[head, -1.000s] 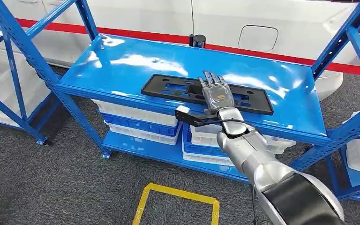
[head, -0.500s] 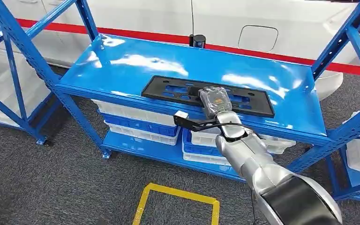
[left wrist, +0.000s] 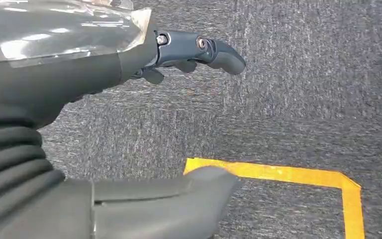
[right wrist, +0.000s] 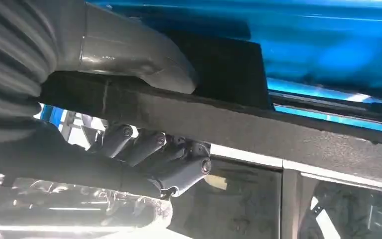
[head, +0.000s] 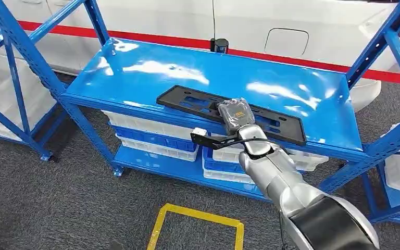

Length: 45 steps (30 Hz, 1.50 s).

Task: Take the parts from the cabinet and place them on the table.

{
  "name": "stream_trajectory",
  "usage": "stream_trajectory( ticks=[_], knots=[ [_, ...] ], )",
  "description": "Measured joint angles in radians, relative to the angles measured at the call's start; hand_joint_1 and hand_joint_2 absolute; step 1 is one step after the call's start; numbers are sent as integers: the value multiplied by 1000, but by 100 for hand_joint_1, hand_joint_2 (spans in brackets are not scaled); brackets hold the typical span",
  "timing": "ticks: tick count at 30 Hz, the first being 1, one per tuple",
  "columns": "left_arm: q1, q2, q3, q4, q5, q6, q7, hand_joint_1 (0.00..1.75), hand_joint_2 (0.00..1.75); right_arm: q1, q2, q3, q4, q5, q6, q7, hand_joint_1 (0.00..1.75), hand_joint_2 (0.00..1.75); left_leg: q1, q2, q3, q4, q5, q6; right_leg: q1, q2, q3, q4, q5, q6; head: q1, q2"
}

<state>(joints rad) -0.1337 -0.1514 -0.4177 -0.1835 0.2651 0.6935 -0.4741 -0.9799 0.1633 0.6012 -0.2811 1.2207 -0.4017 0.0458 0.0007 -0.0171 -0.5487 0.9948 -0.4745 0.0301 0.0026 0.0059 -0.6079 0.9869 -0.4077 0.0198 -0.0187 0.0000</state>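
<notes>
My right hand (head: pixel 235 115) is closed on the near long edge of the black plastic frame panel (head: pixel 187 101): in the right wrist view the thumb (right wrist: pixel 129 50) lies over the panel's bar (right wrist: pixel 288 134) and the dark fingers (right wrist: pixel 149 149) curl beneath it. The panel stretches to both sides of this hand and lies on the blue shelf top (head: pixel 135 67) of the rack, though I cannot tell whether its gripped edge touches the surface. Below the hand, white and blue bins (head: pixel 151 136) sit stacked on the lower shelf. My left hand (left wrist: pixel 144 124) hangs over grey carpet (left wrist: pixel 303 74), fingers (left wrist: pixel 204 50) apart, holding nothing, beside yellow floor tape (left wrist: pixel 288 174).
</notes>
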Motion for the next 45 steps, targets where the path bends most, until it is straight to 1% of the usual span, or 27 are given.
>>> stream_trajectory(
  ticks=[2, 7, 11, 14, 16, 20, 24, 27, 28, 30, 32, 36, 43, 45],
  knots=[
    [0, 0, 0, 0, 18, 0, -7, 0, 175, 0, 0, -7, 0, -4, -15, -11, 175, 175, 0, 0, 0, 0, 0, 0, 0, 0, 0, 0, 0, 0, 0, 0],
    [1, 0, 0, 0, 28, 0, -16, 0, 175, -9, 2, -34, -22, -30, -93, -69, 175, 175, 0, 0, -1, 0, 0, 0, 0, 0, 0, 0, 0, 0, 0, 0],
    [1, 0, 0, 0, 36, 0, -25, 0, 175, -46, 5, -65, -74, -68, -159, -147, 175, 175, 0, 0, -1, 0, 0, 0, 0, 0, 0, 0, 0, 0, 0, 0],
    [1, 0, 2, 0, 37, -5, -26, 0, 175, -82, 7, -84, -132, -89, -177, -180, 175, 175, 0, -1, -1, 0, 0, 0, 0, 0, 0, 0, 0, 0, 0, 0],
    [1, 0, 2, 0, 41, -26, -26, 0, 175, -84, 6, -92, -201, -94, -175, -191, 175, 175, 0, -1, -1, 0, 0, 0, 0, 0, 0, 0, 0, 0, 0, 0],
    [1, 0, 1, 0, 44, -38, -24, 0, 175, -80, -3, -97, -342, -90, -166, -190, 175, 175, 0, 0, -1, 0, 0, 0, 0, 0, 0, 0, 0, 0, 0, 0],
    [0, 0, 1, 0, 41, -39, -24, 0, 175, -52, -21, -97, -474, -81, -128, -171, 175, 175, 0, 0, -1, 0, 0, 0, 0, 0, 0, 0, 0, 0, 0, 0],
    [-2, 0, 1, -3, 36, -39, -30, 0, 175, -28, -37, -97, -551, -74, -114, -163, 175, 175, -1, 0, -1, 0, 0, 0, 0, 0, 0, 0, 0, 0, 0, 0],
    [-2, 0, 1, -3, 36, -39, -30, 0, 175, -23, -41, -97, -565, -73, -114, -163, 175, 175, -1, 0, -1, 0, 0, 0, 0, 0, 0, 0, 0, 0, 0, 0],
    [-3, 0, 1, -4, 36, -70, -34, 0, 175, -13, -50, -97, -598, -73, -106, -156, 175, 175, -1, 0, 0, 0, 0, 0, 0, 0, 0, 0, 0, 0, 0, 0],
    [-5, 1, 1, -4, 34, -71, -36, 0, 175, -4, -60, -97, -633, -73, -88, -148, 175, 175, -1, 0, 0, 0, 0, 0, 0, 0, 0, 0, 0, 0, 0, 0],
    [-14, 4, 1, -5, 16, -62, 10, 0, 175, 16, -76, -97, -687, -79, -81, -135, 175, 175, 0, 0, 0, 0, 0, 0, 0, 0, 0, 0, 0, 0, 0, 0],
    [-22, 11, 1, -5, 18, -55, 37, 0, 175, 29, -101, -101, -755, -79, -81, -127, 175, 175, 0, 0, 0, 0, 0, 0, 0, 0, -1, 0, 0, 0, 0, 0],
    [-22, 12, 2, -4, 19, -55, 59, 0, 175, 35, -107, -106, -771, -98, -81, -129, 175, 175, 0, 0, 0, 0, 0, 0, 0, 0, 0, 0, 0, 0, 0, 0]
  ],
)
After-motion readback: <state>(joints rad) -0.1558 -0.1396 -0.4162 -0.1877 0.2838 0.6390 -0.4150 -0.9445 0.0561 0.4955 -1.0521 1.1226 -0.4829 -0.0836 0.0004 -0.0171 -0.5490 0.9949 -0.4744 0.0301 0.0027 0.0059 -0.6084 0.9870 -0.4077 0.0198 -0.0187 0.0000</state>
